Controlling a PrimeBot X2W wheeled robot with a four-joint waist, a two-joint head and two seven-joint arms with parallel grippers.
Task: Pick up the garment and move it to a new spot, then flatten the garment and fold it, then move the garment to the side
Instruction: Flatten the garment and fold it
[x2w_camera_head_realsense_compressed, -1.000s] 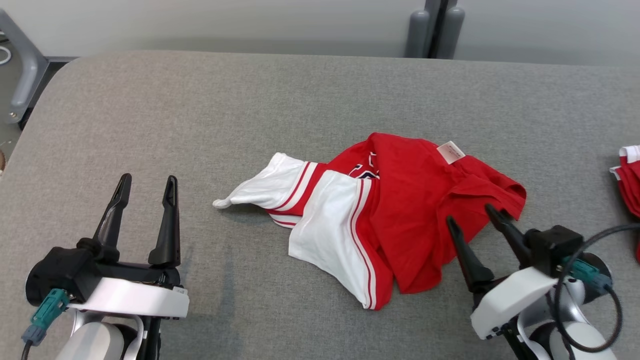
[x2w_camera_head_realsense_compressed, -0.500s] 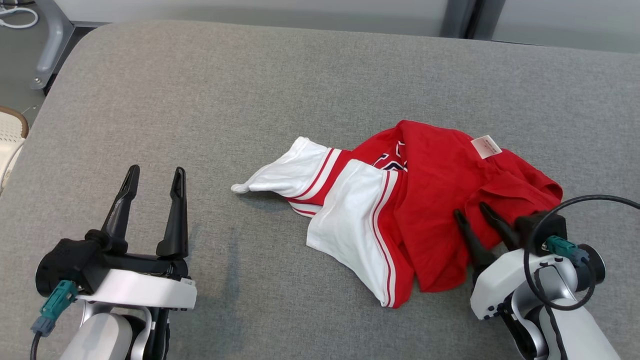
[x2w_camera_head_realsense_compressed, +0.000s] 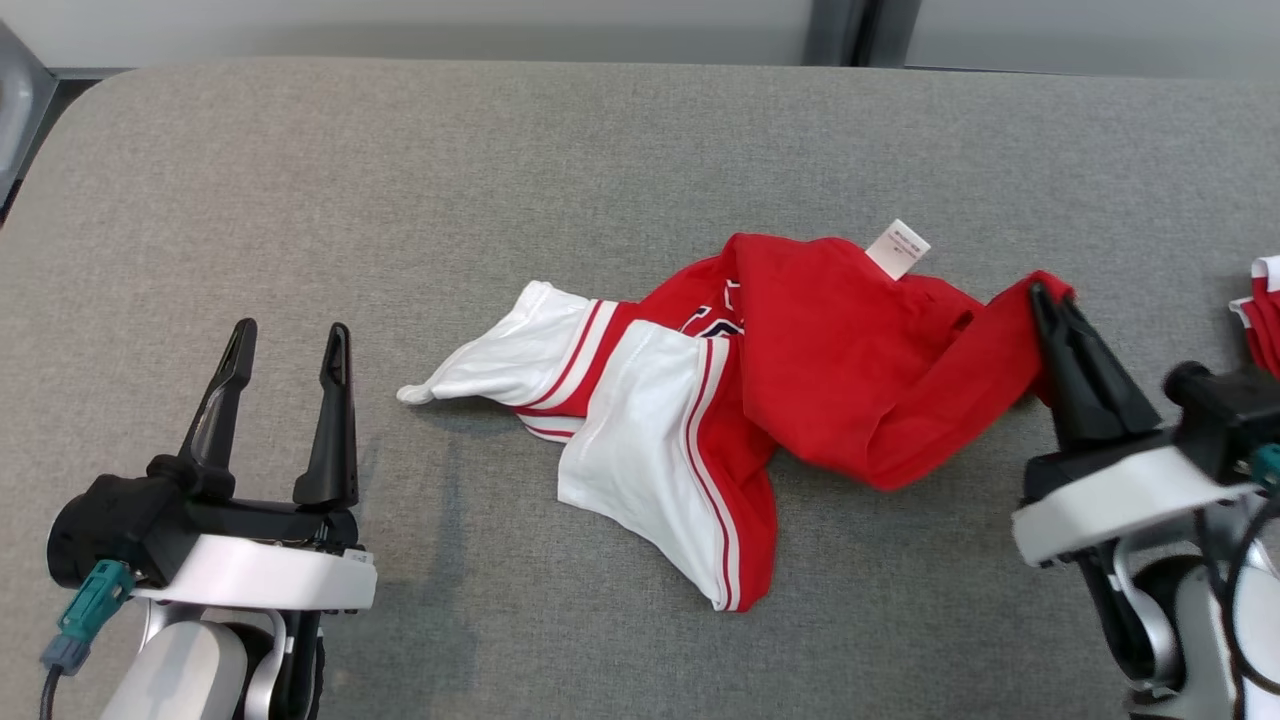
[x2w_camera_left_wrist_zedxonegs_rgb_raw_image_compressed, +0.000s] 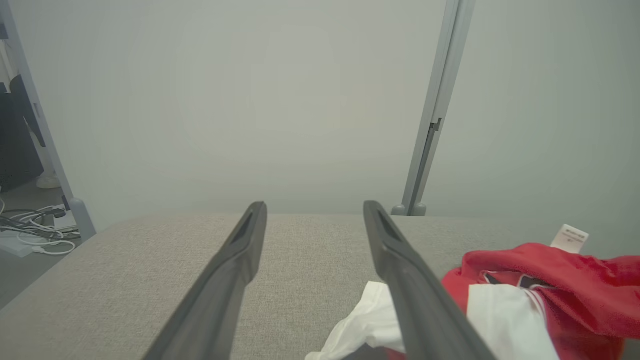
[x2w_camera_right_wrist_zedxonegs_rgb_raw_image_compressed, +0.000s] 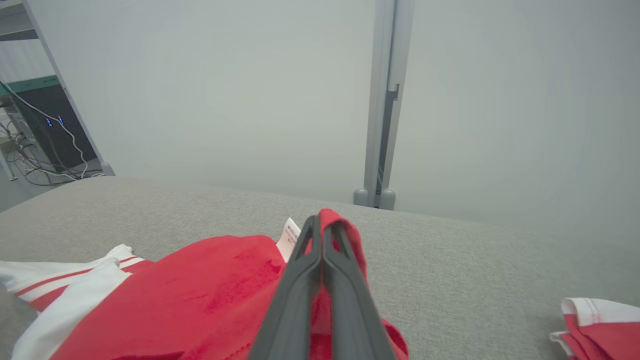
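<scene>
So that I can lift the garment (x2w_camera_head_realsense_compressed: 800, 350), my right fingers (x2w_camera_head_realsense_compressed: 1085, 375) pinch its red edge; my left fingers (x2w_camera_head_realsense_compressed: 333, 420) stand wide, empty.

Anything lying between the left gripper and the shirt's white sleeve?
No. In the head view, bare grey table runs from the left gripper to the white sleeve of the shirt.
</scene>
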